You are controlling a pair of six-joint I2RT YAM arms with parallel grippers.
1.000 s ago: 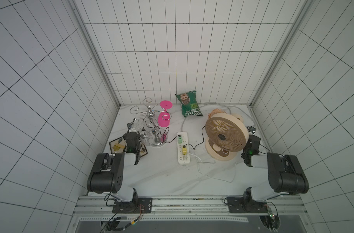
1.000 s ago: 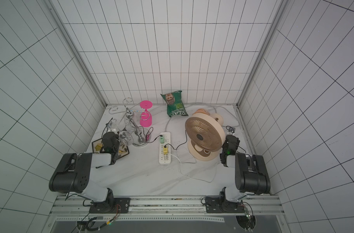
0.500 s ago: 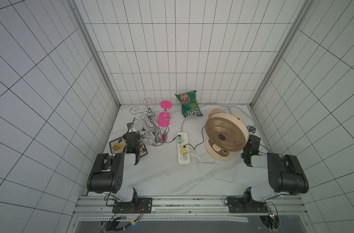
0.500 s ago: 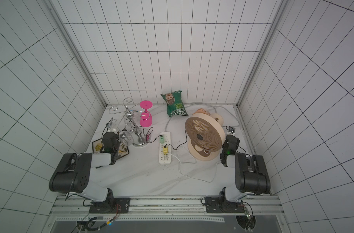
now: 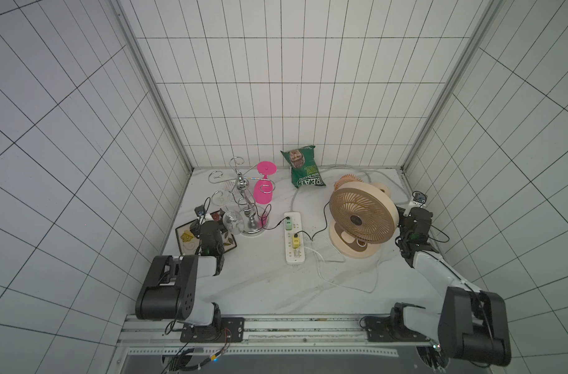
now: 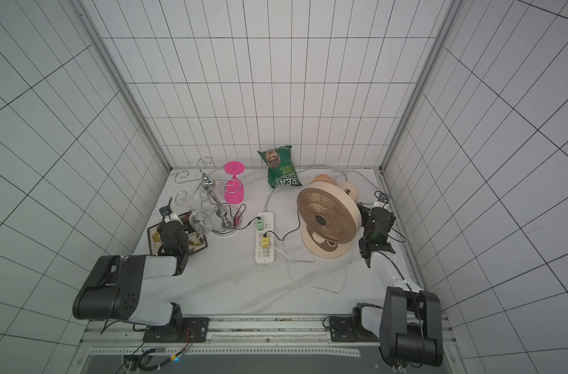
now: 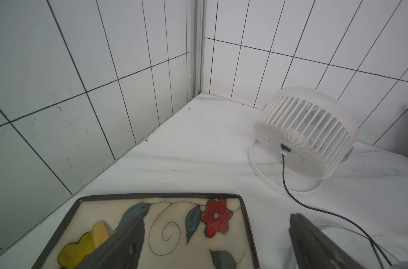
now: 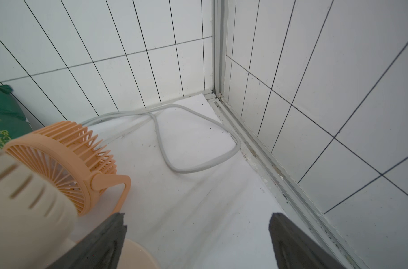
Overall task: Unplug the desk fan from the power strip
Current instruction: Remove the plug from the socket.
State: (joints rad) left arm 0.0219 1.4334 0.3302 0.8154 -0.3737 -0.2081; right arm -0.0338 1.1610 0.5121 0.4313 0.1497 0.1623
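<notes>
Only from above: power strip (image 5: 290, 249)

Left arm (image 5: 205, 266) and right arm (image 5: 435, 268) have white links, black joints.

A robot lab cell: white-tiled walls (image 5: 276, 113) enclose a cluttered tabletop (image 5: 260, 285).

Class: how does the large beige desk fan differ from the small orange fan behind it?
Size: the large beige desk fan dwarfs the small orange fan. Colour: the beige one has a tan-brown grille and dark hub; the orange one is orange throughout. Support: beige sits on a round cream base, orange on a looped bracket. Both are round, with slatted grilles, on the white table.
</notes>
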